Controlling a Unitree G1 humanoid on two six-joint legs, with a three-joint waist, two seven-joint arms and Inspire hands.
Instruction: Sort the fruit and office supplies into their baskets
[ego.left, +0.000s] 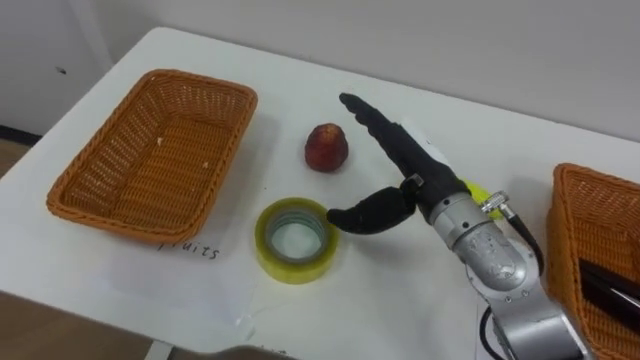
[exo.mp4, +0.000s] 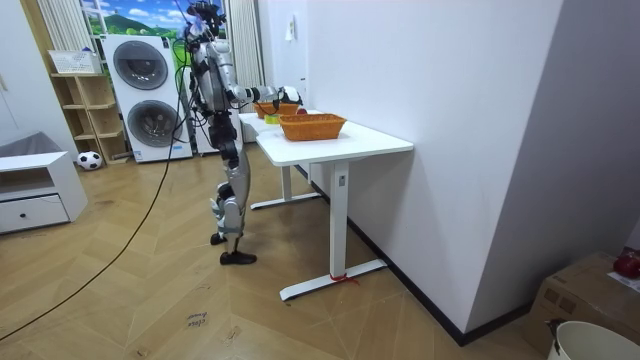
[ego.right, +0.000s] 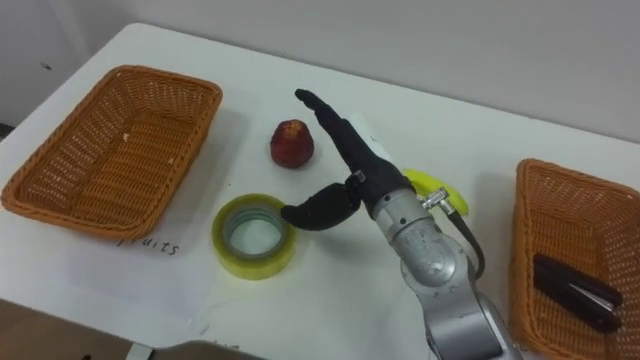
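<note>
The robot stood at the long side of a white table (ego.left: 400, 310), bent slightly toward it, its right arm reaching out over the top; the right hand (ego.left: 412, 176) hung open above the middle of the table, fingers (ego.left: 372, 122) straight and pointing to the far left, thumb spread out toward the near left, holding nothing.

The red fruit (ego.left: 326, 148), an apple or a peach by the look of it, lay on the table just left of the fingertips, apart from them; a roll of yellowish tape (ego.left: 268, 245) lay flat nearer the robot, close under the thumb; a small yellow thing (ego.left: 478, 190) showed behind the wrist, too hidden to name. The left basket (ego.left: 150, 150) was empty; the right basket (ego.left: 575, 230) held a dark object (ego.left: 610, 285), perhaps a stapler.

The fruit seemed the likelier next pick; it was probably light, firm and smooth, round enough to roll if nudged, and apt to bruise under a hard squeeze; a wrap around its widest part from above would suit, thumb opposite the fingers. The tape looked stiff and light; a pinch across its wall, thumb in the hole, seemed the surest hold.
</note>
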